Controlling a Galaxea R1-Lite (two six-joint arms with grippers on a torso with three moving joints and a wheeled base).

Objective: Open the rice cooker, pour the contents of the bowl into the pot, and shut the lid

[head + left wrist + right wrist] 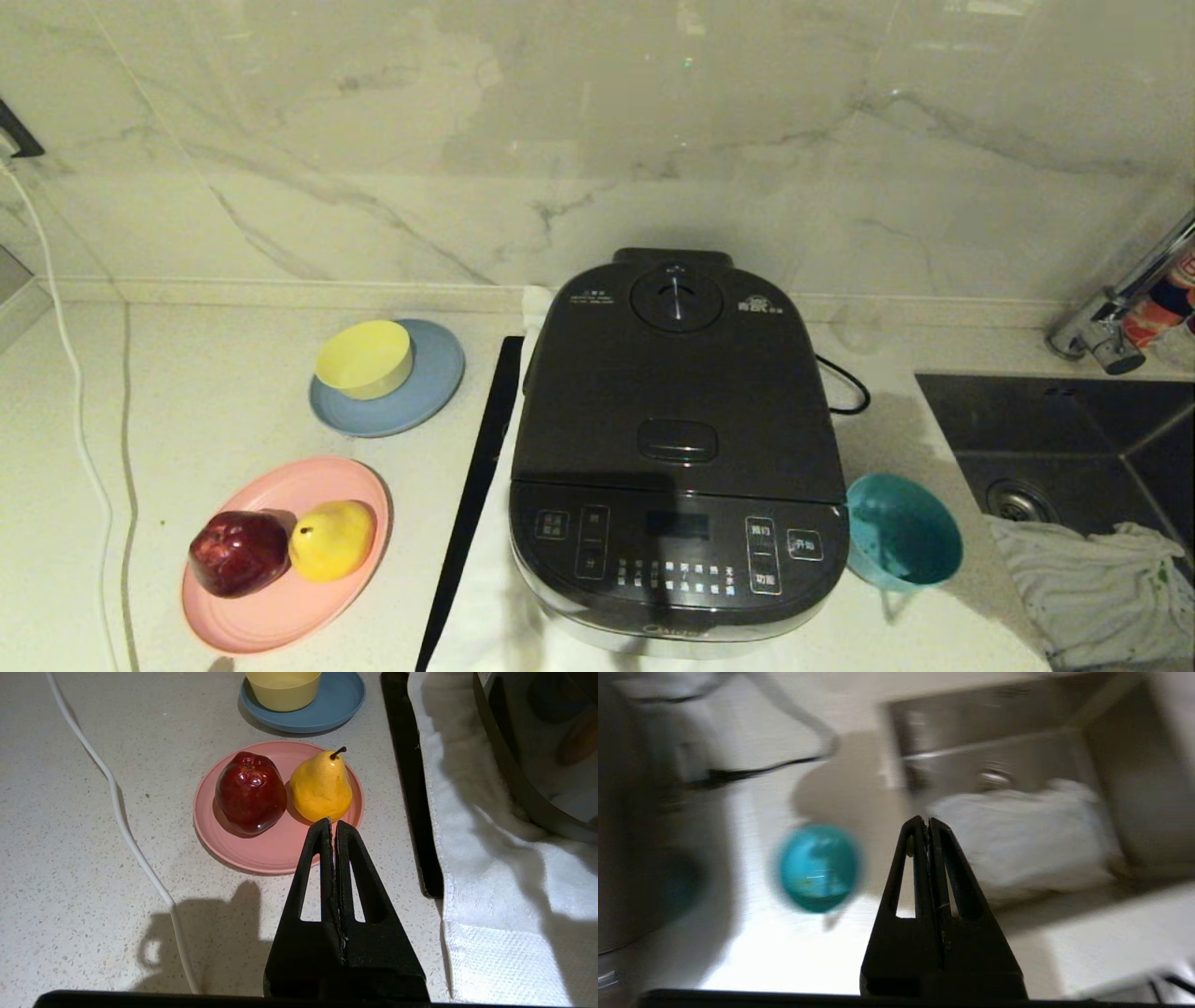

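One rice cooker (677, 448) is sitting on the counter with its lid (677, 373) down. One teal bowl (901, 543) is resting just beside its right side, looking empty. The right gripper (928, 822), fingers pressed together and holding nothing, is hovering near the bowl. The left gripper (332, 823), likewise closed, is hanging over a pink plate (261, 854) carrying one apple (250, 793) and one pear (321, 788).

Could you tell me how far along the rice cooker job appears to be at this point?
Apparently finished: the dark grey rice cooker's hinged lid is shut and the small teal-blue plastic bowl beside it looks emptied. Nothing is in hand: the right gripper and left gripper are shut on nothing.
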